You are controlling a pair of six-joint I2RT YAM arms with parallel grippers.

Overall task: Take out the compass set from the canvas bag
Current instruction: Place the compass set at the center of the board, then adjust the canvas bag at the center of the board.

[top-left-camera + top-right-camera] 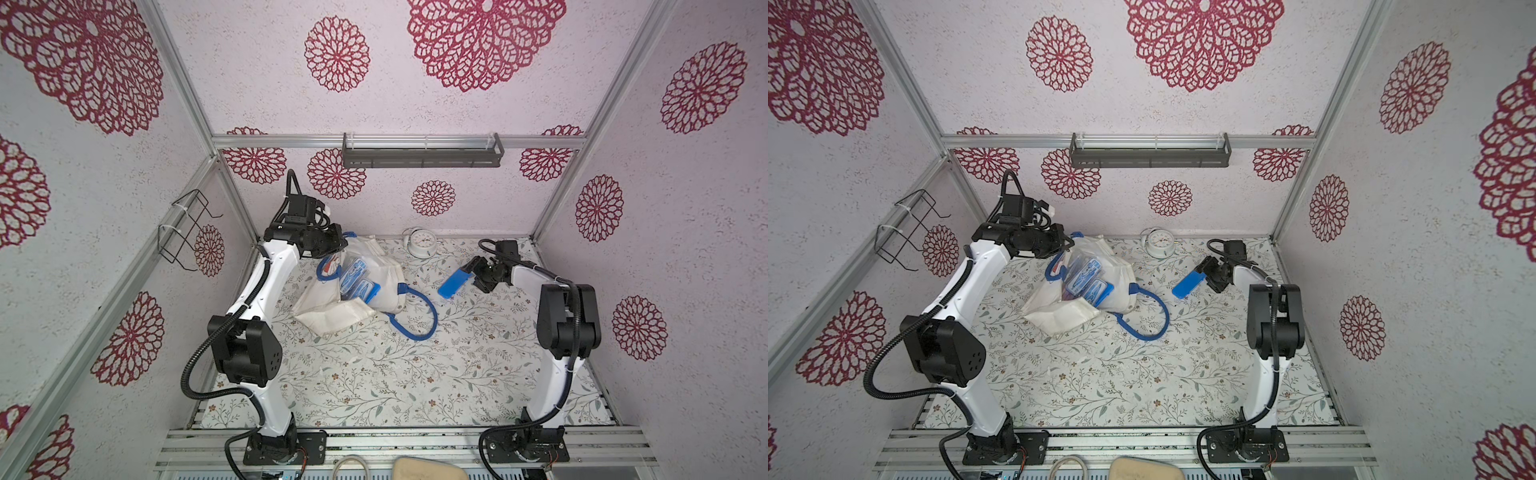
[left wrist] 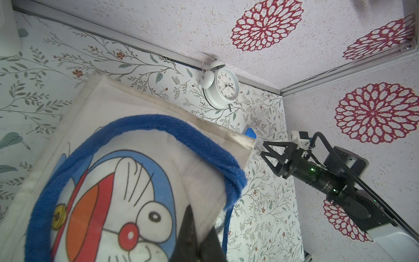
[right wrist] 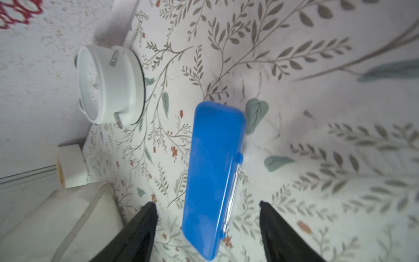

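Observation:
The off-white canvas bag (image 1: 328, 311) (image 1: 1059, 316) lies crumpled at the back left of the table, its blue strap handle (image 1: 419, 320) looping out to the right. Several clear-and-blue cases (image 1: 355, 282) show in its open mouth. My left gripper (image 1: 343, 243) (image 2: 200, 217) is shut on the bag's cloth edge, beside the cartoon print (image 2: 127, 181). A blue plastic case, the compass set (image 1: 453, 282) (image 3: 215, 172), is outside the bag, right of it. My right gripper (image 1: 473, 276) (image 3: 206, 203) stands open around the case's near end, its fingers (image 3: 140, 226) touching neither side.
A white alarm clock (image 1: 420, 245) (image 3: 108, 84) stands at the back wall between the two grippers. A small white box (image 3: 70, 163) sits by the wall past the bag. A grey shelf (image 1: 422, 153) hangs on the back wall and a wire rack (image 1: 187, 232) on the left wall.

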